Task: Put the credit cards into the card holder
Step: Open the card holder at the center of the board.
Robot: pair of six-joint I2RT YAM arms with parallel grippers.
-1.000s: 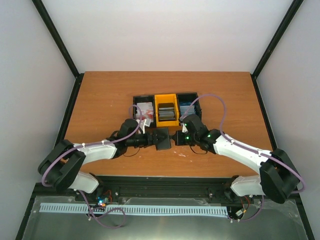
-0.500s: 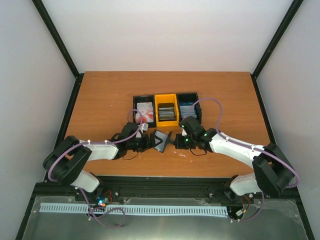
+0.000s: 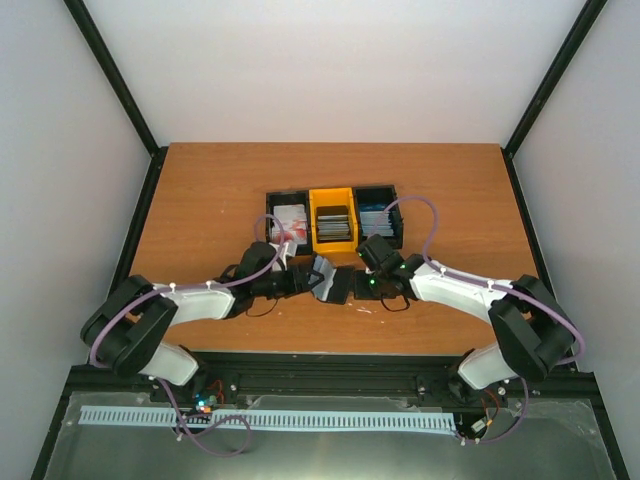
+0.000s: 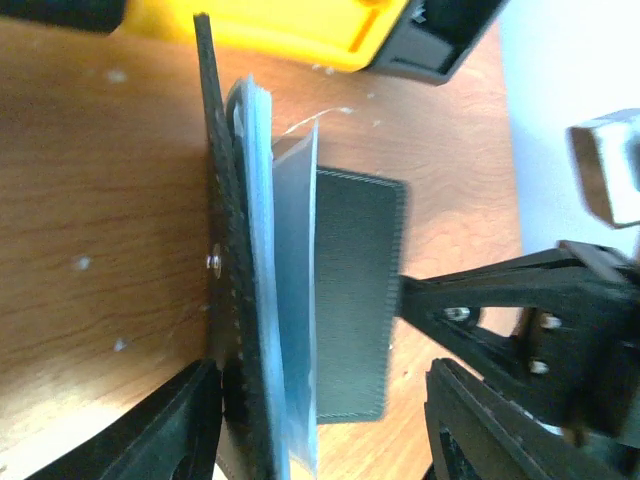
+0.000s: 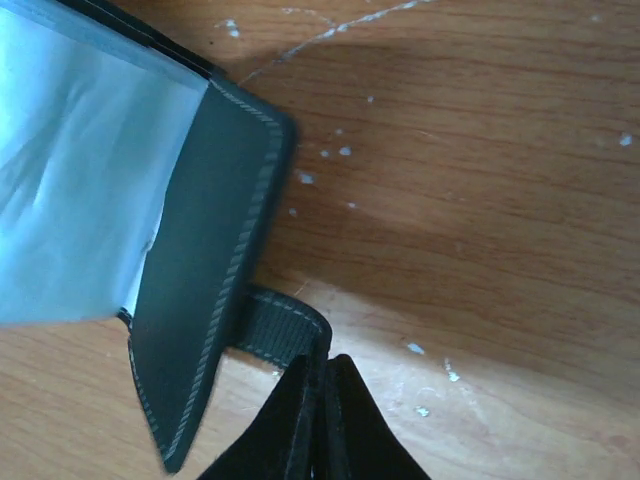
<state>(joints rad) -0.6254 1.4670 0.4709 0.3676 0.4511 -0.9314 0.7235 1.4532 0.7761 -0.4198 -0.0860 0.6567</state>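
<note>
Black card holder (image 3: 328, 280) stands open; right claw (image 5: 320, 365) pinches its tab (image 5: 285, 335), left claw (image 4: 320, 400) gapes astride it; credit cards (image 3: 290, 222) seemingly all unloaded.

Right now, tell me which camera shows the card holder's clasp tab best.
Right wrist: the clasp tab sits close and sharp, pinched by the right gripper. Left wrist shows the card holder edge-on, its tab barely visible; top view makes it too small.

A brown wooden table (image 3: 200, 200) stood enclosed by plain white walls (image 3: 340, 60). Black frame posts (image 3: 113, 75) rose from its far corners. Soft, even light showed pale scratches (image 5: 330, 30) in the wood.
</note>
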